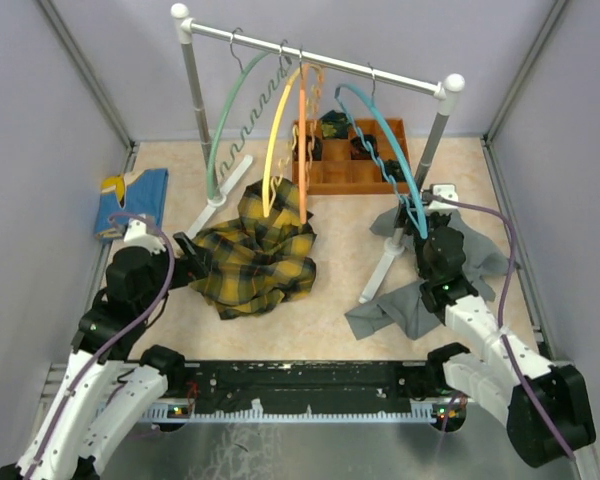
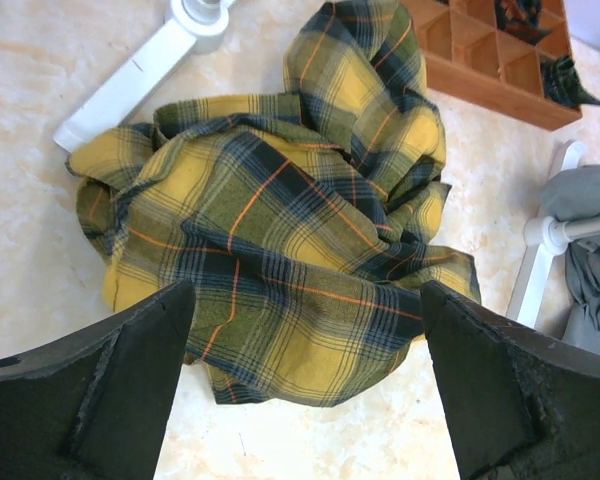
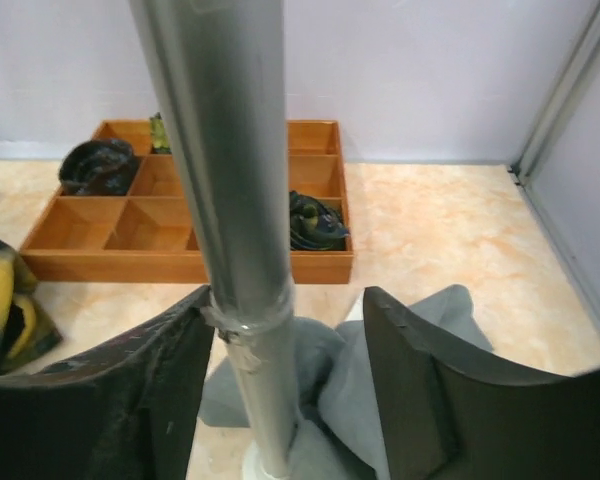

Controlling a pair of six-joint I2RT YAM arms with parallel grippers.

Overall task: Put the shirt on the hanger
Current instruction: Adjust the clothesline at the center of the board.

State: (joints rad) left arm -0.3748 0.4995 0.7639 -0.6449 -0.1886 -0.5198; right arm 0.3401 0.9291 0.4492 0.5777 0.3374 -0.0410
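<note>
At the far left of the table lies a small folded blue cloth (image 1: 132,200). Near it, the left arm rises from its base and bends low over the tabletop. The left gripper (image 1: 187,250) points rightward with its fingers spread wide and nothing between them. Just in front of them lies the large yellow and black plaid flannel shirt (image 1: 260,255), a crumpled heap on the marbled beige table (image 1: 320,300). The left wrist view shows the left gripper (image 2: 302,295) framing the heap's near edge. The shirt (image 2: 280,220) runs lengthwise from there toward the white rack foot (image 2: 130,80), and its collar cannot be made out. Further right, the thin light blue curved plastic hanger (image 1: 408,190) hangs by its metal hook from the silver rail (image 1: 320,58). Its arc sweeps down and to the right, and its lower tip ends just beside the right gripper (image 1: 432,212). That arm reaches up over a plain grey garment (image 1: 405,310). In the right wrist view the right gripper (image 3: 288,300) is open and straddles the rack's upright silver post (image 3: 220,150).
</note>
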